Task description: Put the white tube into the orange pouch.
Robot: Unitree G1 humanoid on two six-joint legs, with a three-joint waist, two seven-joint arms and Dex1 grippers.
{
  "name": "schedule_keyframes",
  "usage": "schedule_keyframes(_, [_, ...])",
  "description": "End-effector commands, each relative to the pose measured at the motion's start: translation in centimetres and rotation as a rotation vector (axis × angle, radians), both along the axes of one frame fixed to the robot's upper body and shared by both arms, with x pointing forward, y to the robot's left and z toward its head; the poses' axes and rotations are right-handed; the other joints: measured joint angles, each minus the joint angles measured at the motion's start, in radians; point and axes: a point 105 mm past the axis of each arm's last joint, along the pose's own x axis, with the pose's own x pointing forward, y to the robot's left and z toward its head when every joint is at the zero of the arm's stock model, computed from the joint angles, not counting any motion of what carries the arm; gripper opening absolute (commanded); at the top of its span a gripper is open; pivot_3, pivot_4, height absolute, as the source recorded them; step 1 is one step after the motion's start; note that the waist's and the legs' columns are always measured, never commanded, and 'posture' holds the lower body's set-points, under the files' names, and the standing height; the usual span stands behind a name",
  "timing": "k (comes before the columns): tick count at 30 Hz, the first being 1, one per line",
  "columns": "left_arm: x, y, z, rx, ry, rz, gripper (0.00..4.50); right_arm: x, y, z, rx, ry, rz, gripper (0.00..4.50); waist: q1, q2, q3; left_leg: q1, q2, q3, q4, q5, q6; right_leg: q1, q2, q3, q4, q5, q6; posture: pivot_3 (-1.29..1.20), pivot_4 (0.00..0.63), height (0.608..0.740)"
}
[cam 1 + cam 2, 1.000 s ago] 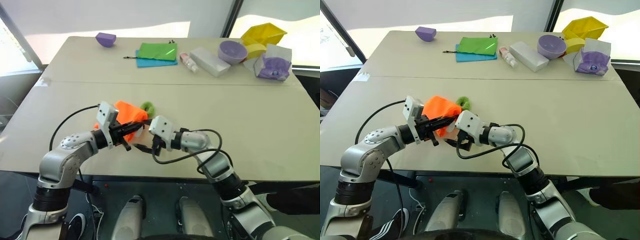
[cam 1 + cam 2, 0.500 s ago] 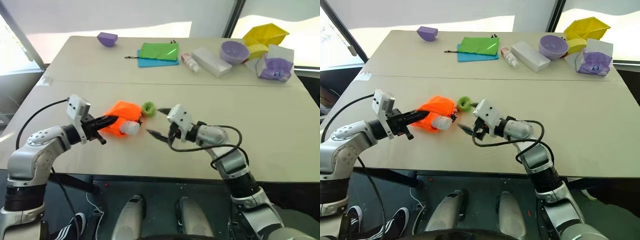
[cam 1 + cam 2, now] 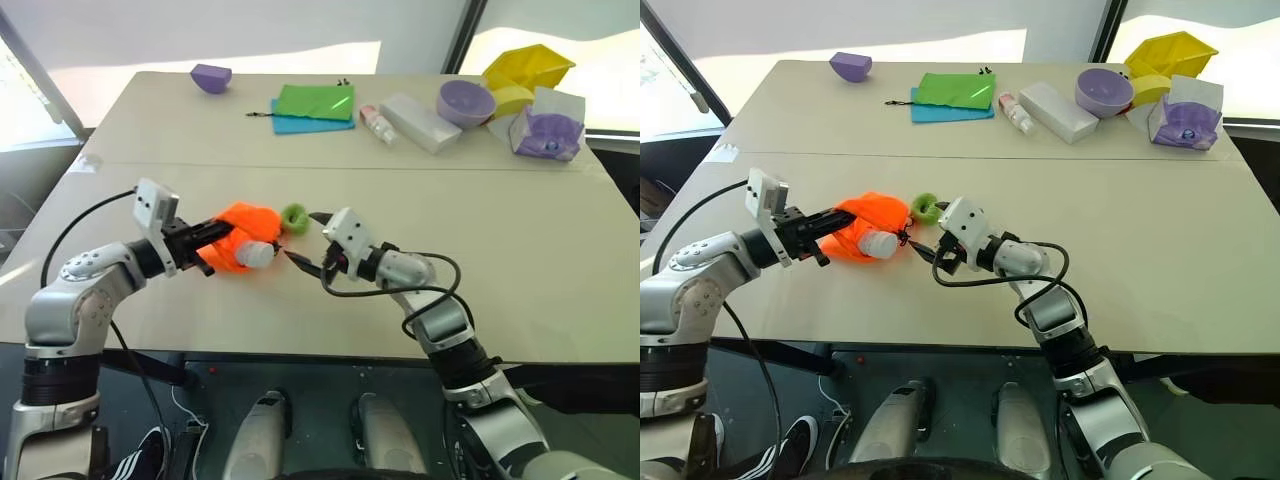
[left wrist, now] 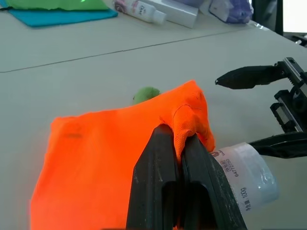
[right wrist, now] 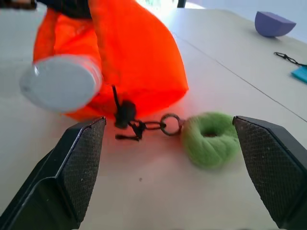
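While the left gripper (image 4: 178, 158) pinches a fold of the orange pouch (image 3: 232, 232) shut between its fingers — likely to hold the mouth up and steady — the white tube (image 3: 878, 243) sits partly inside, one end sticking out of the opening toward the right gripper (image 3: 307, 240). That gripper is spread wide, holding nothing, just beside the tube's exposed end; probably placed to nudge the tube further in. Task looks mostly done, tube not fully seated.

Grey print on the tube reads something like "100" in the left wrist view, the rest too small to tell. Just beyond the pouch the dark cord (image 5: 139, 127) runs to a ring and the green pom-pom (image 5: 209, 139) on the table (image 3: 560, 260).

Well past the pouch, at the far edge — green pouch (image 3: 316, 102) on a blue one (image 3: 300, 125), white-and-pink bottle (image 3: 377, 124), long white box (image 3: 419, 123), purple bowl (image 3: 464, 103), yellow containers (image 3: 527, 68); labels unreadable.
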Motion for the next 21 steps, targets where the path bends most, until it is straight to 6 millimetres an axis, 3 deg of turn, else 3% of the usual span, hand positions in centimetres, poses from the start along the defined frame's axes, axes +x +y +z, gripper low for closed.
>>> schedule_keyframes(1, [-0.4, -1.2, 1.3, -0.013, -0.051, -0.032, 0.00, -0.6, 0.7, 3.9, 0.096, -0.069, 0.034, 4.43, 0.001, 0.000, 0.000, 0.000, 0.000, 0.000, 0.000, 0.000, 0.000, 0.000, 0.000, 0.000, 0.000, 0.000, 0.000, 0.00, 0.150, 0.740])
schedule_keyframes(4, [-0.5, -1.9, 1.2, -0.028, -0.051, -0.041, 0.00, -1.1, 1.6, 4.6, 0.102, -0.072, 0.065, 4.43, 0.002, 0.000, 0.000, 0.000, 0.000, 0.000, 0.000, 0.000, 0.000, 0.000, 0.000, 0.000, 0.000, 0.000, 0.000, 0.00, 0.150, 0.740])
schedule_keyframes(8, [-0.9, -4.1, 2.4, -0.102, -0.052, -0.096, 0.00, -1.0, 2.0, 4.0, 0.087, -0.075, 0.050, 4.43, 0.003, 0.000, 0.000, 0.000, 0.000, 0.000, 0.000, 0.000, 0.000, 0.000, 0.000, 0.000, 0.000, 0.000, 0.000, 0.00, 0.150, 0.740])
schedule_keyframes(13, [-2.9, -6.3, 1.6, -0.081, -0.014, -0.188, 0.00, 2.0, -0.5, 1.4, -0.109, -0.173, -0.097, 4.43, 0.000, 0.000, 0.000, 0.000, -0.001, 0.000, 0.001, 0.000, 0.000, 0.001, 0.000, 0.000, 0.000, 0.000, 0.000, 0.00, 0.150, 0.740])
schedule_keyframes(17, [-3.4, -5.8, 0.6, -0.051, 0.007, -0.172, 0.00, 4.1, -2.6, 1.0, -0.101, -0.142, -0.183, 4.43, -0.002, 0.000, 0.000, 0.000, -0.001, 0.003, 0.001, 0.000, 0.000, 0.001, 0.001, 0.000, 0.000, 0.000, 0.000, 0.00, 0.150, 0.740])
schedule_keyframes(21, [-3.5, -4.7, 0.1, -0.045, 0.016, -0.134, 0.00, 4.2, -3.6, 2.4, 0.107, -0.021, -0.139, 4.43, -0.001, 0.000, 0.000, 0.000, 0.001, 0.003, 0.000, 0.000, 0.000, -0.001, 0.002, 0.000, 0.002, 0.000, 0.000, 0.00, 0.150, 0.740])
